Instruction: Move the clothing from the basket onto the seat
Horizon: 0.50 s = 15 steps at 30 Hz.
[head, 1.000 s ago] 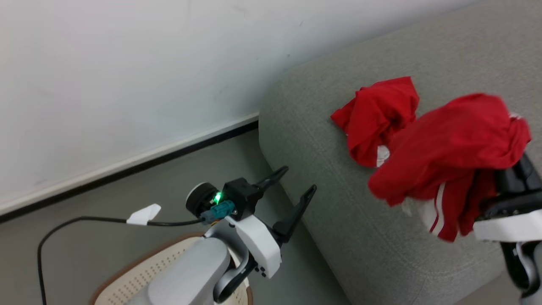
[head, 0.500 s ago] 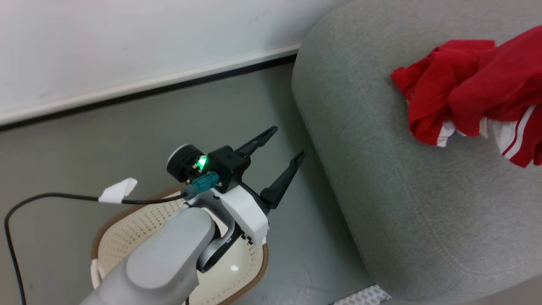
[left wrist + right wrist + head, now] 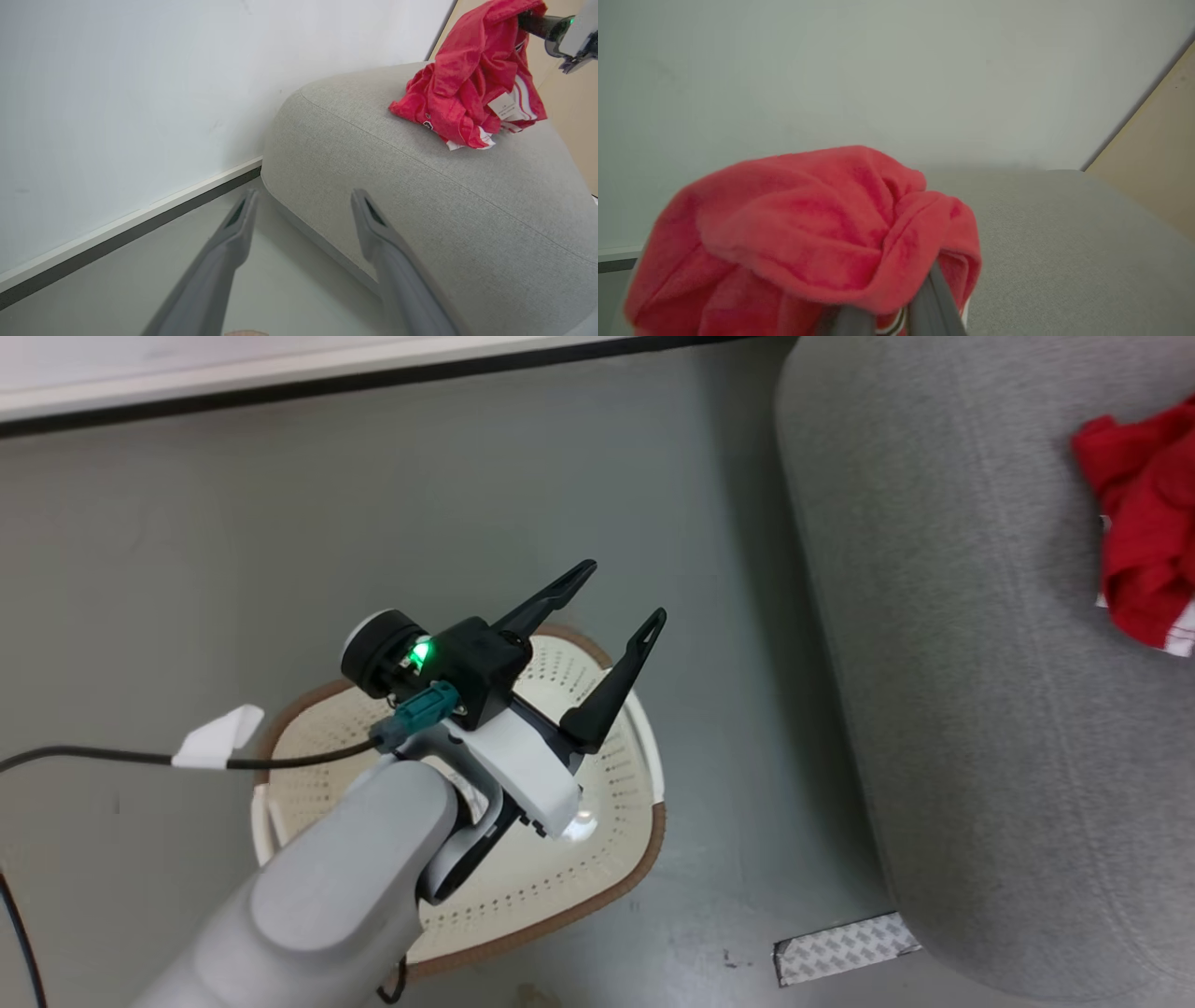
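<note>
My left gripper (image 3: 621,593) stands open over the basket (image 3: 635,887), an oval cream tub with a brown rim on the floor; my forearm hides part of it, and its perforated bottom shows bare. The seat (image 3: 934,663) is a grey sofa to the right. Red clothing (image 3: 1144,551) lies on it at the picture's edge. In the left wrist view, the open left gripper (image 3: 304,196) points at the seat (image 3: 420,196), where the red clothing (image 3: 462,93) hangs from my right gripper (image 3: 532,21) down onto the cushion. My right gripper (image 3: 887,317) is shut on the red clothing (image 3: 808,224).
A white wall with a dark skirting (image 3: 280,383) runs behind the basket. A black cable with a white tag (image 3: 219,737) trails from my left wrist. A grey patterned patch (image 3: 840,947) lies on the floor by the sofa's corner. A beige panel (image 3: 1157,140) stands beyond the sofa.
The head camera has swung down and left, so the basket fills more of the picture and the clothing sits at the right edge. My left gripper stays open; the right one has left the head view.
</note>
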{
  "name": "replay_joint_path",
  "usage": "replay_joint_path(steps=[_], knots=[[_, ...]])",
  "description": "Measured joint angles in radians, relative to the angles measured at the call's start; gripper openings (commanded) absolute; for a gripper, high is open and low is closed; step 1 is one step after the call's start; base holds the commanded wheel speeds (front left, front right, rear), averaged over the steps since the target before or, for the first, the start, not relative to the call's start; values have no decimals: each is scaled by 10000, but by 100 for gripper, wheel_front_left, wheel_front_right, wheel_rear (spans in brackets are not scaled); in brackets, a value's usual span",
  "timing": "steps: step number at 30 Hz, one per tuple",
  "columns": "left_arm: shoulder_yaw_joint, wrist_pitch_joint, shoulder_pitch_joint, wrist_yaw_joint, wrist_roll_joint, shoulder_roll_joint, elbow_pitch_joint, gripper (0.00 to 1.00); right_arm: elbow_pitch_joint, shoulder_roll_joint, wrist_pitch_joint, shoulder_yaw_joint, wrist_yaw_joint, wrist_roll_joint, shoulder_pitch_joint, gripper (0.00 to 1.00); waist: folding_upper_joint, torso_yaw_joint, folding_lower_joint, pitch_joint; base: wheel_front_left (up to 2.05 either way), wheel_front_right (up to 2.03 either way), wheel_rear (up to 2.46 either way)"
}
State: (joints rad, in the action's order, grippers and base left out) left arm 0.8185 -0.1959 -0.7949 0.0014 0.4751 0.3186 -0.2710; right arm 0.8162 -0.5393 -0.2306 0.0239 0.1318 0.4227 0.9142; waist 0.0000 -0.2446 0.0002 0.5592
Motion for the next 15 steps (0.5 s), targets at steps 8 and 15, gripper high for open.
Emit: replay_joint_path(steps=[8,15], knots=[[-90,-171,-41,84,109,-10,-54,100,1862,-395,2211,-1083,0,140,902,29,0,739,0,335,0,0,0],[-136,-360,79,84,267,-186,-376,100,2341,-571,4544,-1965,0,1007,1099,100,0,807,-1,-222,0,0,0]])
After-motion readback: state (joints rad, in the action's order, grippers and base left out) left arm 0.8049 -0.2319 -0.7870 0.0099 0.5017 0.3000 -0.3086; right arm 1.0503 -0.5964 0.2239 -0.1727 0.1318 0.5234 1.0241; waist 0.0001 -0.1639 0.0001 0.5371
